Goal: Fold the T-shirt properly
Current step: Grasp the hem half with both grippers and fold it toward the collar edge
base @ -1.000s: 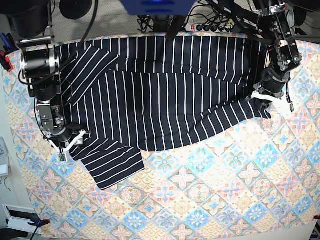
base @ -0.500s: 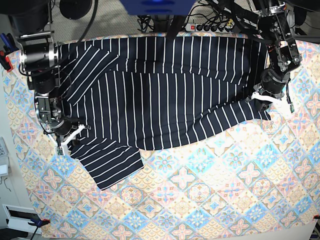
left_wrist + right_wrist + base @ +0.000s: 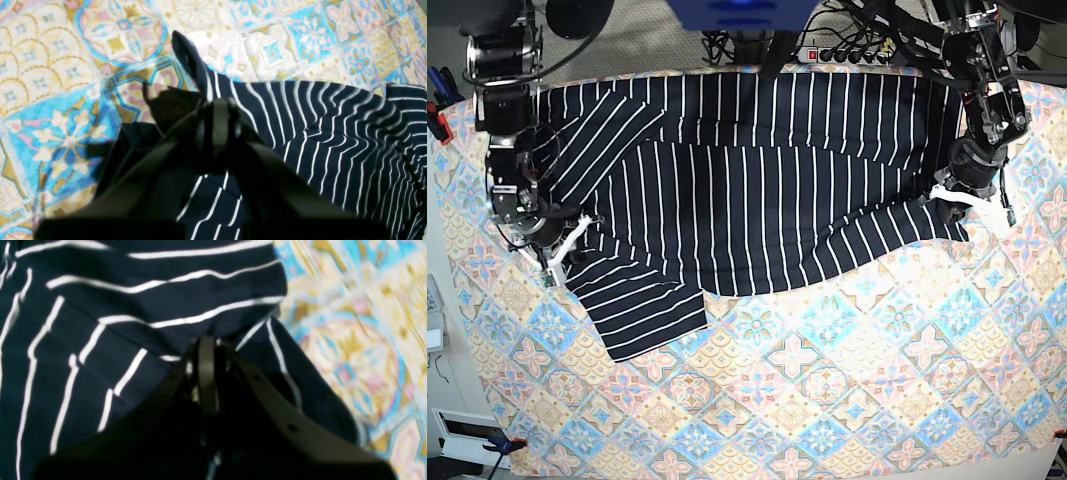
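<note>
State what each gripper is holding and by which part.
Both hold the T-shirt. The left gripper is shut on a corner of its edge over the tablecloth. The right gripper is shut on cloth at its edge beside the sleeve.

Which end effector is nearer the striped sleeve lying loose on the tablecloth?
Right. The right end effector grips the T-shirt just above the sleeve; the left end effector holds the opposite edge.

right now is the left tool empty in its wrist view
No, the left tool is shut on a pinched corner of the T-shirt, which sticks up past its tips over the tablecloth.
</note>
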